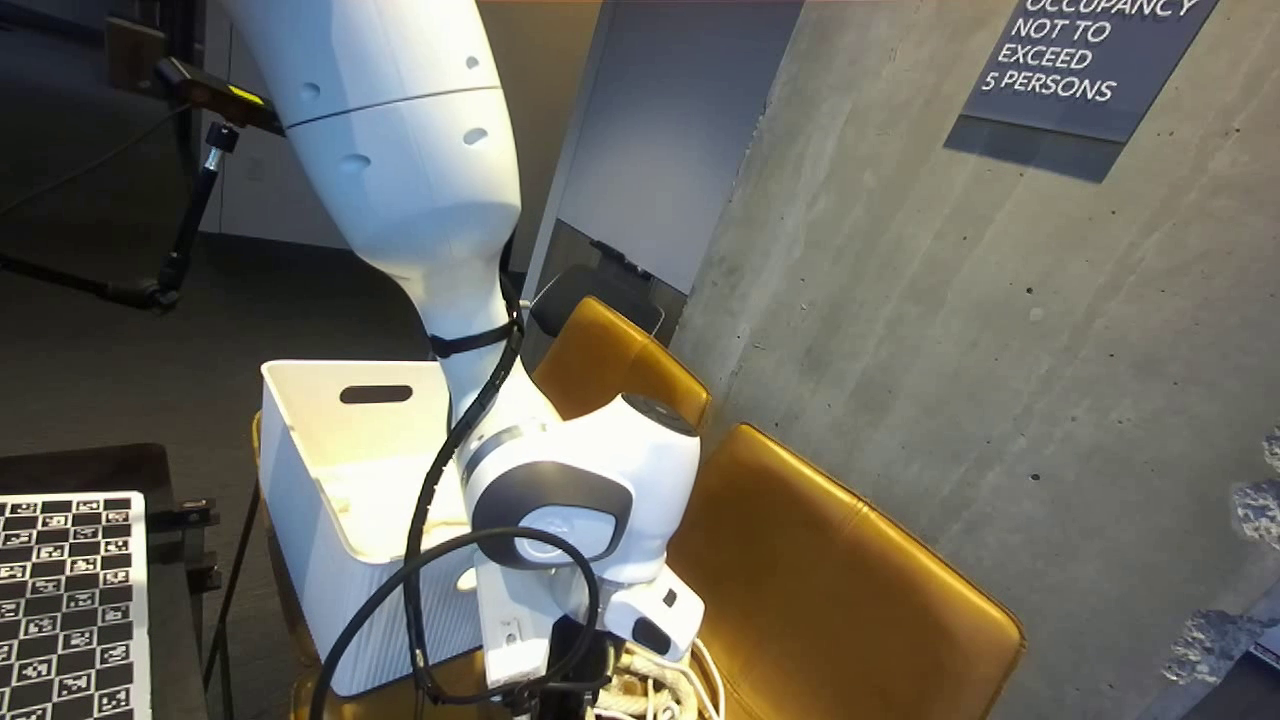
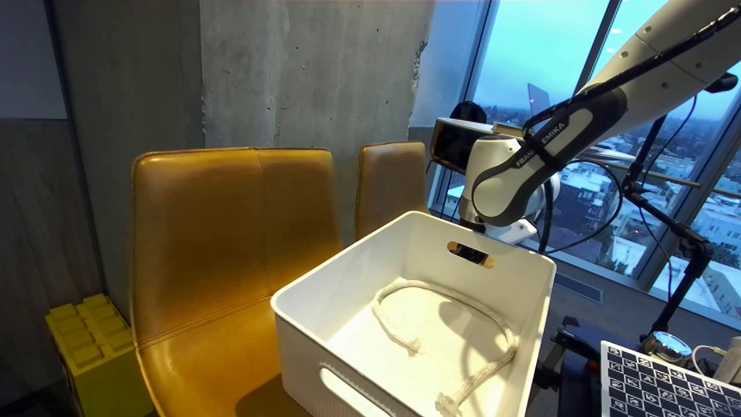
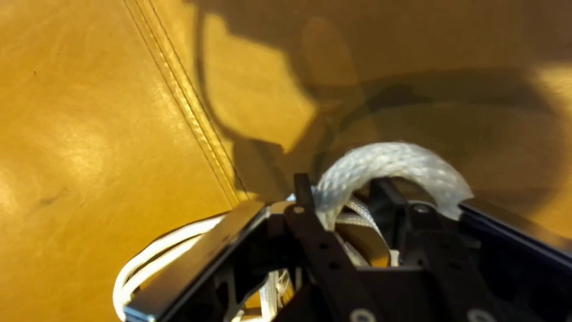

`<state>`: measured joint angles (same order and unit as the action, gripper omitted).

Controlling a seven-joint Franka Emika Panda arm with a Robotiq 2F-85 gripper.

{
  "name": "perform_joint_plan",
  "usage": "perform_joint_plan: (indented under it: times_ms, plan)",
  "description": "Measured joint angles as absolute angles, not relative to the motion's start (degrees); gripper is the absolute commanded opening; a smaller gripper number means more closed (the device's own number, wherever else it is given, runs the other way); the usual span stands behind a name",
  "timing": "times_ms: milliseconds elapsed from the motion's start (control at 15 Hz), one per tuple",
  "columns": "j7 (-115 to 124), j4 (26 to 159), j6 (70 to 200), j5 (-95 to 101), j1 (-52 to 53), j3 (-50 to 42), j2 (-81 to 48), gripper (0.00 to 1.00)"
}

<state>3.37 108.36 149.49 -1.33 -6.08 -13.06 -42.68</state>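
Black and spread, the pincer (image 3: 343, 181) stands above a tan chair seat (image 3: 89, 147) in the wrist view. Thin white cord (image 3: 119, 288) loops on the seat at its left; towards the right, a thick white rope (image 3: 393, 158) arches around one finger (image 3: 388, 197), one leg between the two, contact impossible to judge. In an exterior view, a white bin (image 2: 428, 249) holds another pale rope (image 2: 512, 343), and a checkered board (image 2: 666, 388) sits to its right.

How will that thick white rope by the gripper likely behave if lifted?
The thick white rope will probably flex yet stay fairly springy, since it forms a rounded arch by the gripper. Its braided surface may resist slipping. It could drag the thinner white cords close by.
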Motion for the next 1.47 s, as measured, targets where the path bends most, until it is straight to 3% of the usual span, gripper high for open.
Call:
perform_joint_plan:
  times_ms: [67, 133, 667, 1467]
  plan:
    - [3.5, 108.4, 149.4, -1.3, -6.1, -13.1, -42.7, 0.01]
    - [3.5, 108.4, 149.4, -1.3, -6.1, -13.1, -42.7, 0.00]
    - [3.6, 105.2, 144.9, -1.2, -6.1, -13.3, -40.5, 0.02]
    - [1.9, 93.0, 125.7, -0.3, -7.3, -11.7, -17.5, 0.02]
